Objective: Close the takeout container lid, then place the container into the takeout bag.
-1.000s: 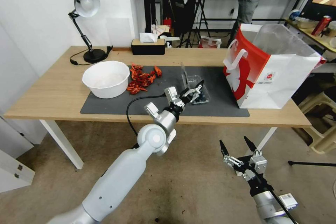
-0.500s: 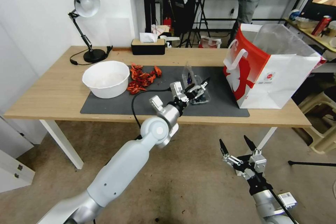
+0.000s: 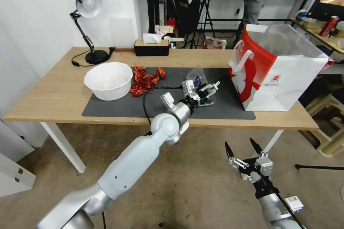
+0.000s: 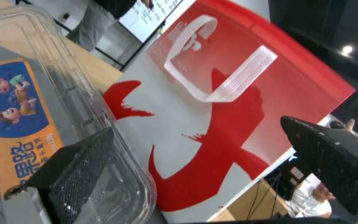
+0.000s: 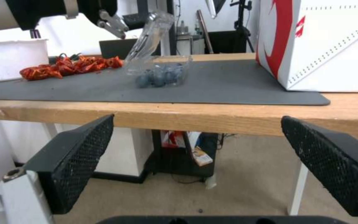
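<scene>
Lid point(image 3: 196, 72) has tipped from upright toward closing; your left gripper point(image 3: 210, 90), wide open, holding nothing, pushes beside it.

Box point(image 3: 204, 97) & lid point(image 4: 63, 77): clear glossy plastic, ribbed rim; lid label point(image 4: 15, 124) printed, smooth. Bag point(image 3: 276, 75): matt paper, red/white, w/ glossy clear liner point(image 3: 286, 41); handles point(image 4: 220, 74) flat woven-looking tape. Mat point(image 3: 125, 103): dark grey, matt. Table point(image 3: 53, 93): light wood, visible grain. Finger pads point(image 5: 79, 155): black, knurled texture. Bowl point(image 3: 108, 80): white, smooth. Arm shell point(image 3: 129, 164): smooth silver-grey, semi-gloss.
</scene>
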